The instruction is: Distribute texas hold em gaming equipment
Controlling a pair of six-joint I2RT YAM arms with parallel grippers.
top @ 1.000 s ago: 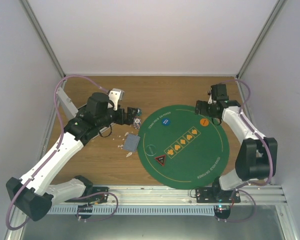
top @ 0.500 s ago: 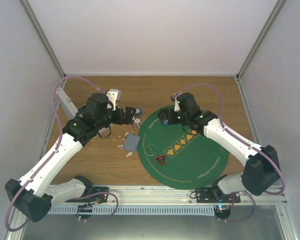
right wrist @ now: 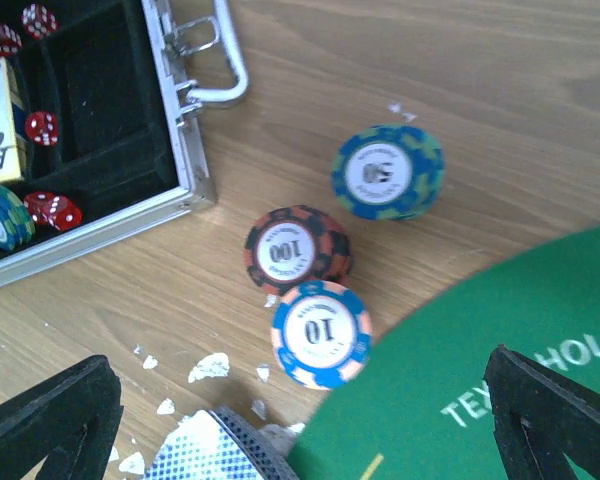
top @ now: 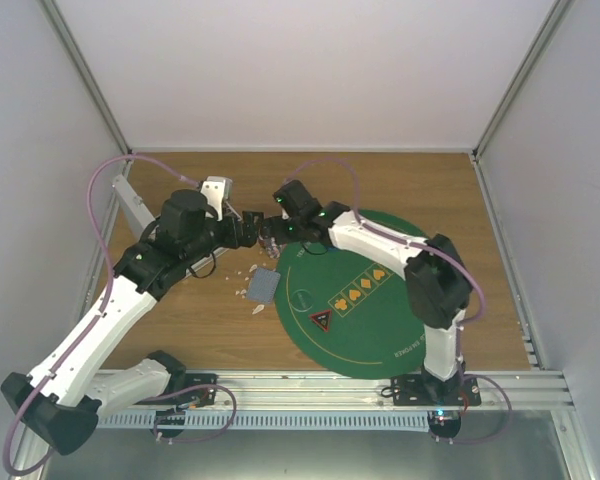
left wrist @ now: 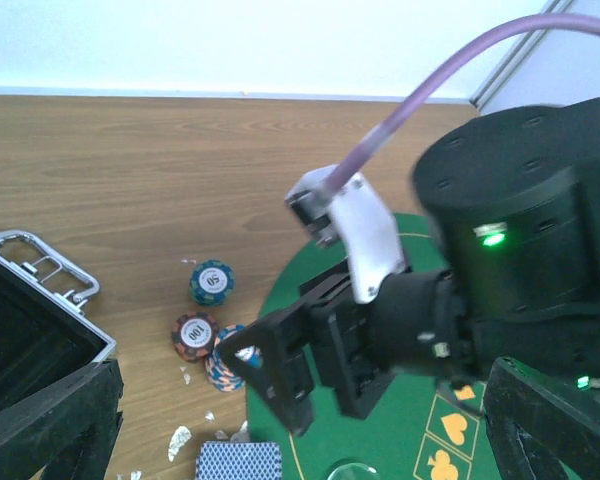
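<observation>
Furthest left of the green felt mat (top: 372,322), well off it on the wooden table (top: 400,180): silver case (right wrist: 185,150), open, with red dice (right wrist: 52,208) in its black compartments.

Nearer the mat: left gripper (top: 248,232), jaws wide apart, clamped on nothing, aimed toward the mat's far-left rim.

Just off that rim, on bare wood: three stacks of chips, printed faces up.
- 50 stack (right wrist: 387,172): furthest from the mat, a little apart from the other two.
- 100 stack (right wrist: 297,250): next in, touching the 10 stack (right wrist: 320,333).
- The 10 stack: right at the mat's rim.

Above these chips: right gripper (top: 271,236), fingers spread wide, nothing held. Contact with any chip impossible to tell.

Further toward the arms' bases along the mat's left rim: deck of cards (top: 264,287), patterned back up, squared into one stack. Long axis roughly near-to-far, far end leaning slightly toward the mat. Touching the felt or just short of it, cannot tell.

On the mat itself, in its near-left part: red-triangle token (top: 320,321), lying flat. Too small to tell which way the triangle points.
</observation>
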